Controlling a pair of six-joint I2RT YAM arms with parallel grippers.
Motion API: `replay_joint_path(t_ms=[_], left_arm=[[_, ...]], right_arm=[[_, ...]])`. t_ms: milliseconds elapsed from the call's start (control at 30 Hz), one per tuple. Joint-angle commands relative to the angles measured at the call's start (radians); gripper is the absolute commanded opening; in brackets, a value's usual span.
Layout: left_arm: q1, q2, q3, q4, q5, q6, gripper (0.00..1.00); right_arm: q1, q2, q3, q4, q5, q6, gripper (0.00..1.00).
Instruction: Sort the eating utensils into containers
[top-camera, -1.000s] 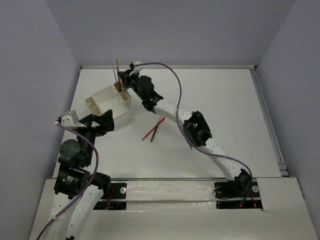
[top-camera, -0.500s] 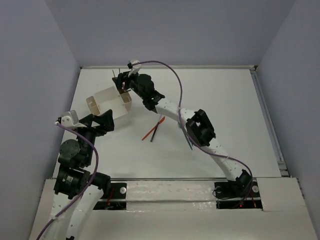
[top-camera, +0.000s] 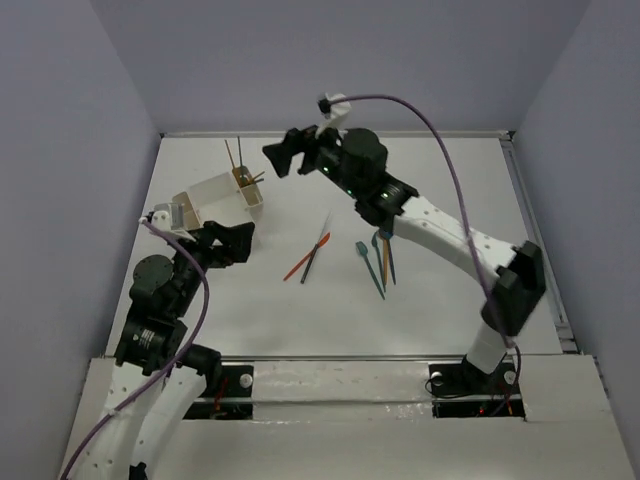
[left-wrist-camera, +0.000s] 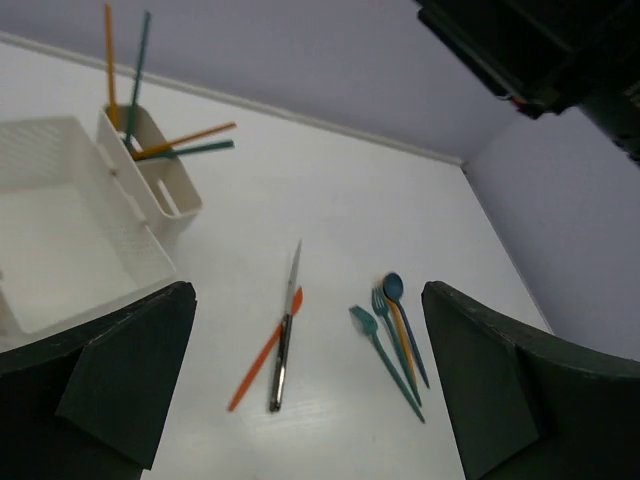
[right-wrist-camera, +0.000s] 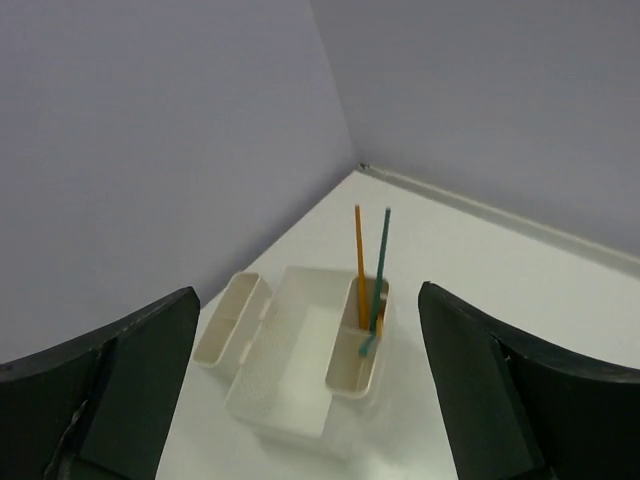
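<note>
The white container (top-camera: 214, 196) stands at the back left. Orange and teal sticks (top-camera: 239, 162) lean in its narrow end compartment (right-wrist-camera: 357, 345); its big middle compartment (left-wrist-camera: 55, 232) is bare. My right gripper (top-camera: 283, 157) hangs open, raised to the right of the container, nothing between its fingers (right-wrist-camera: 125, 375). My left gripper (top-camera: 236, 244) is open just in front of the container. On the table lie an orange stick (left-wrist-camera: 262, 352) beside a dark knife-like piece (left-wrist-camera: 285, 335), and further right a teal fork (left-wrist-camera: 384, 350), another fork, an orange stick and a spoon (left-wrist-camera: 394, 288).
A raised rim (top-camera: 535, 235) runs along the table's right edge and grey walls close the back and sides. The right arm's elbow (top-camera: 515, 285) stands high at the right. Bare tabletop (top-camera: 450, 180) lies behind the loose utensils.
My right gripper has opened, left its sticks in the end compartment, and pulled up and to the right. The left arm has shifted slightly right.
</note>
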Motion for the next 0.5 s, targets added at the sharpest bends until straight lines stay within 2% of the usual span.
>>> replay_joint_path(t_ms=[0,33,100,167,233,267,300,333,467], left_arm=[[-0.006,0.144,-0.033,0.065,0.273,-0.091,0.98],[-0.028,0.165,-0.048,0.088,0.288,-0.137,0.97],[-0.090,0.217,-0.084,0.140,0.244,-0.169,0.94],[-0.247,0.252,-0.085,0.143,0.131,-0.189,0.92],[-0.364,0.335,-0.078,0.162,-0.062,-0.220,0.87],[-0.454,0.414,-0.058,0.180,-0.151,-0.226,0.82],[-0.486,0.460,-0.046,0.195,-0.186,-0.226,0.81],[-0.506,0.505,-0.029,0.202,-0.222,-0.220,0.80],[-0.517,0.797,0.101,0.202,-0.325,-0.116,0.58]], right_arm=[[-0.001,-0.385,-0.407,-0.106,0.146,0.104,0.94],[-0.001,-0.446,-0.481,-0.128,0.156,0.130,0.86],[-0.010,-0.553,-0.677,-0.201,0.196,0.205,0.80],[-0.010,-0.681,-0.782,-0.264,0.212,0.237,0.63],[-0.010,-0.748,-0.896,-0.351,0.238,0.280,0.61],[-0.010,-0.811,-0.925,-0.381,0.264,0.305,0.50],[-0.010,-0.845,-0.952,-0.410,0.271,0.320,0.45],[-0.010,-0.877,-1.007,-0.451,0.278,0.328,0.44],[-0.010,-1.044,-1.104,-0.539,0.265,0.368,0.45]])
